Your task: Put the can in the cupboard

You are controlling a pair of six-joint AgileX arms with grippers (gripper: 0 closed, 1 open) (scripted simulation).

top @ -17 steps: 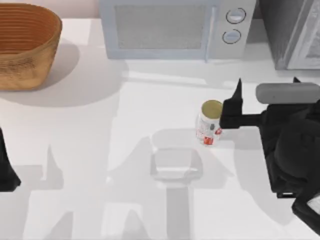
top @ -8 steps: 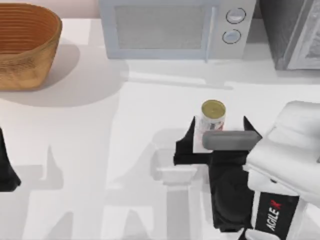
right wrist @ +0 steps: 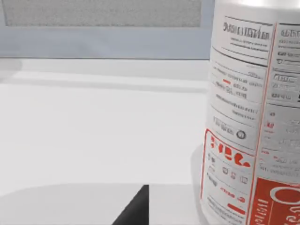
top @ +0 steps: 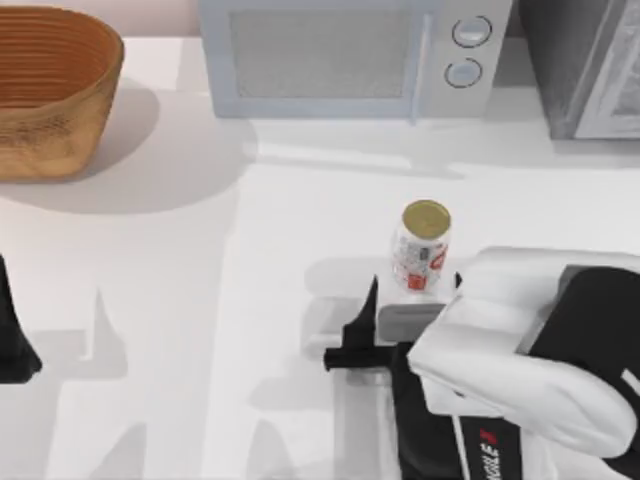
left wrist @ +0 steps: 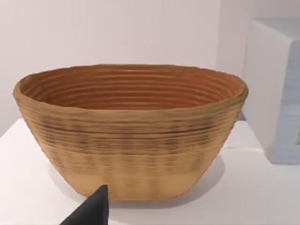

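Note:
The can (top: 425,245), white with red markings and a dull gold top, stands upright on the table right of centre. My right gripper (top: 415,297) is just in front of it, on the near side, open, with the can a little beyond its fingertips and untouched. In the right wrist view the can (right wrist: 255,117) looms close, beside one dark fingertip (right wrist: 134,208). The cupboard (top: 590,70), dark grey and speckled with a lighter door panel, stands at the back right. My left gripper (top: 14,335) is parked at the table's left edge.
A pale blue-grey microwave (top: 340,55) with two knobs stands at the back centre, left of the cupboard. A woven brown basket (top: 50,90) sits at the back left, and in the left wrist view the basket (left wrist: 131,131) is close in front.
My right arm has swung from the can's right side round to its near side and drawn back toward the table's front. The can and the left arm have not moved.

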